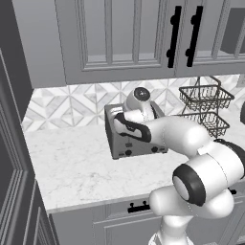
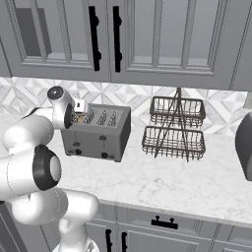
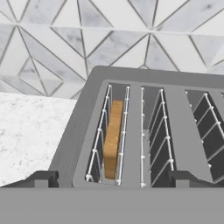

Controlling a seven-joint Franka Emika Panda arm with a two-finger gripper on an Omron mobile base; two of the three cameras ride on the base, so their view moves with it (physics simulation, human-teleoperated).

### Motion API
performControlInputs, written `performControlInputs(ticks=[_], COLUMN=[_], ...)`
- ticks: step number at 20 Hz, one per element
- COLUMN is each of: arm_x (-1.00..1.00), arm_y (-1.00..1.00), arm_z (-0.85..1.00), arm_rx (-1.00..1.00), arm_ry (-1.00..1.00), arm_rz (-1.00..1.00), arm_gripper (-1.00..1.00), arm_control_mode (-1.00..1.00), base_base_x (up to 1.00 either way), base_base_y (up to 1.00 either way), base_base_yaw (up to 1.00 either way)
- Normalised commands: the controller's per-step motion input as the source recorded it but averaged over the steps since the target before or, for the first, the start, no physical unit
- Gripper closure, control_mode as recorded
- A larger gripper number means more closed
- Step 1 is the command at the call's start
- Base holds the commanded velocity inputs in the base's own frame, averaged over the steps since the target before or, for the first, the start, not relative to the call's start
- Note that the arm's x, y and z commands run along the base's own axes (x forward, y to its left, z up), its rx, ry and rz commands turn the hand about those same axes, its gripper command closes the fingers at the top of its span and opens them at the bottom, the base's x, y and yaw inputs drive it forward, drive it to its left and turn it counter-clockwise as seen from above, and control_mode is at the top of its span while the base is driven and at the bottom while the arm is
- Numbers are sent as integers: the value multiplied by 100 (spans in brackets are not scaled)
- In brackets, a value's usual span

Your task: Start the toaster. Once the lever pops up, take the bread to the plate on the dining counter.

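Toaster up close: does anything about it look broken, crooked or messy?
Nothing stands out. The toaster sits square on the counter, and the bread stands upright in its end slot between the wire guides. No crumbs or spills show. The open tool hovers above the slots.

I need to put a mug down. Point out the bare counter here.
Free: the counter left of and before the toaster, and the stretch before the wire basket rack. Crowded: the toaster's top, where the open gripper hangs over the bread.
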Motion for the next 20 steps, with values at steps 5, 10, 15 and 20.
performControlInputs(ticks=[5, 10, 15, 20], arm_x=[0, 0, 0, 0], arm_y=[0, 0, 0, 0], arm_z=[0, 0, 0, 0], arm_rx=[0, 1, 0, 0], arm_ry=[-2, -1, 0, 0], arm_rz=[-1, 0, 0, 0], arm_gripper=[-100, -100, -100, -100], arm_control_mode=[-100, -100, -100, -100], base_base_x=[0, 0, 0, 0], base_base_y=[0, 0, 0, 0], base_base_yaw=[0, 0, 0, 0])
